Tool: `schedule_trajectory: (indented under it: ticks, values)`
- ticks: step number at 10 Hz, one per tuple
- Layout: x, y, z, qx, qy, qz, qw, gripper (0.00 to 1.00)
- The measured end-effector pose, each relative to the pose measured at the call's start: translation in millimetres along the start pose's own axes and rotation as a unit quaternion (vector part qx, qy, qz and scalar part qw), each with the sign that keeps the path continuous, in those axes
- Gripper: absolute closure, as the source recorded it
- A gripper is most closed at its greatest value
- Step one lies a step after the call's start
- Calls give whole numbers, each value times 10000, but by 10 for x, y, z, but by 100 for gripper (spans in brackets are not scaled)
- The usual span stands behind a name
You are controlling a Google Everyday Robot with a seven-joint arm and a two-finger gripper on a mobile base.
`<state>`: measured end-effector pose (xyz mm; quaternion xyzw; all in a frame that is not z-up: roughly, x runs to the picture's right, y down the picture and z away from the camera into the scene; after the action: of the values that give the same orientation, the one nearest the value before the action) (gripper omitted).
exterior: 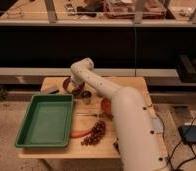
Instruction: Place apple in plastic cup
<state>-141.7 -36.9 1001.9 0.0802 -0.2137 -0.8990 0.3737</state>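
No writing, label, brand or number can be read anywhere, neither on the gripper (77, 90) just left of the frame's centre nor on the green tray (41, 120) at lower left.

The off-white arm (125, 117) holds its gripper (77, 91) low over the back of the pale wooden table (136, 83), left of centre, near the plain green tray (45, 121), orange carrot (81, 133), dark purple grape bunch (95, 134) and silver metal cup (86, 98).
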Motion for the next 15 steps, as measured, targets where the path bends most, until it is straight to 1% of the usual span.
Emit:
schedule_trajectory:
  ticks: [2, 3, 4, 5, 7, 8, 9, 11, 12, 14, 15]
  values:
    - [-16, -12, 18, 22, -40, -23, 10000, 28]
    - [-24, -21, 28, 42, -60, -33, 10000, 31]
    - [-37, -28, 36, 64, -87, -35, 9999, 37]
    - [-46, -30, 42, 100, -102, -25, 9999, 49]
    - [-51, -28, 37, 168, -121, 2, 9998, 63]
    - [-49, -29, 31, 189, -127, 20, 9997, 65]
    - [-22, -2, -8, 234, -100, 113, 9996, 65]
    - [75, 90, -148, 252, -12, 235, 9994, 65]
    - [198, 173, -304, 276, 75, 318, 9991, 65]
    - [435, 275, -601, 362, 211, 376, 9984, 65]
    - [576, 335, -803, 438, 287, 389, 9979, 65]
